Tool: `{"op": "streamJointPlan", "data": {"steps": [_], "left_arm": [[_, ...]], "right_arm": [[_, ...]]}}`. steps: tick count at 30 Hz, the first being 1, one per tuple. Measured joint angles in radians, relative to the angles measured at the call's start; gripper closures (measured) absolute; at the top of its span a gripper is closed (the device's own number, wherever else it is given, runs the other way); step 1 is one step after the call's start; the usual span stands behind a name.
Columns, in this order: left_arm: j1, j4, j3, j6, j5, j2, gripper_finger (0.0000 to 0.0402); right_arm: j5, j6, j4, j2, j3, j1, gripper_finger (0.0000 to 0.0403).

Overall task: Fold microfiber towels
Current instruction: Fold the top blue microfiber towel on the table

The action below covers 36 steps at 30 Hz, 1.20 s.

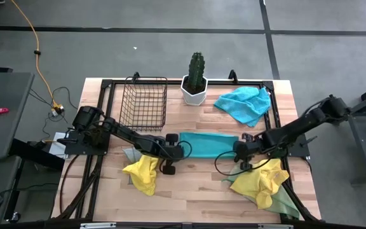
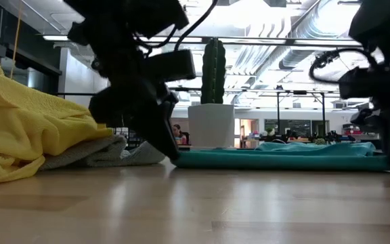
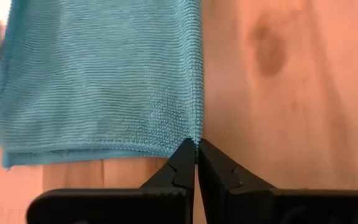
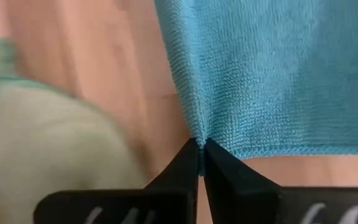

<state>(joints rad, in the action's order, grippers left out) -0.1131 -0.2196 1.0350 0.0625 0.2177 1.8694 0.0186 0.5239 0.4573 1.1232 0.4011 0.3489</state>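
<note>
Both grippers, left (image 3: 196,148) and right (image 4: 201,146), pinch the towel's (image 1: 208,142) corners; lift them level, together.

From overhead we look straight down on the whole pale wooden table (image 1: 189,184); from tabletop height we look level across it into the room. Each wrist camera sits very close behind its own dark fingers. All four views share the flat folded turquoise microfiber towel (image 1: 208,142) (image 2: 283,157) (image 3: 98,81) (image 4: 278,74)
</note>
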Motion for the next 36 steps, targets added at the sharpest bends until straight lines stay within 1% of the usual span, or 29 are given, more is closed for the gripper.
{"op": "streamJointPlan", "data": {"steps": [3, 6, 12, 17, 20, 23, 32, 36], "left_arm": [[-0.002, -0.067, 0.045, 0.022, -0.001, 0.0, 0.0401], [0.002, -0.113, 0.08, 0.032, 0.011, 0.0, 0.0401], [0.036, -0.129, 0.106, 0.032, 0.067, 0.0, 0.0401], [0.075, -0.13, 0.106, 0.039, 0.116, 0.0, 0.0402], [0.099, -0.129, 0.106, 0.04, 0.14, 0.0, 0.0401], [0.117, -0.125, 0.106, 0.052, 0.158, 0.0, 0.0401], [0.134, -0.116, 0.107, 0.083, 0.197, 0.0, 0.0401], [0.135, -0.093, 0.107, 0.062, 0.222, 0.0, 0.0401]], "right_arm": [[-0.049, 0.012, 0.006, -0.049, 0.002, 0.0, 0.0401], [-0.044, 0.014, 0.018, -0.102, 0.002, 0.0, 0.0402], [0.043, 0.021, 0.048, -0.21, 0.003, -0.001, 0.0402], [0.133, 0.083, 0.127, -0.27, 0.005, -0.001, 0.0402], [0.212, 0.147, 0.203, -0.28, 0.005, -0.001, 0.0402], [0.263, 0.2, 0.235, -0.279, 0.005, -0.002, 0.0403], [0.315, 0.308, 0.234, -0.279, 0.005, -0.002, 0.0403], [0.355, 0.345, 0.235, -0.28, 0.005, -0.002, 0.0403]]}}
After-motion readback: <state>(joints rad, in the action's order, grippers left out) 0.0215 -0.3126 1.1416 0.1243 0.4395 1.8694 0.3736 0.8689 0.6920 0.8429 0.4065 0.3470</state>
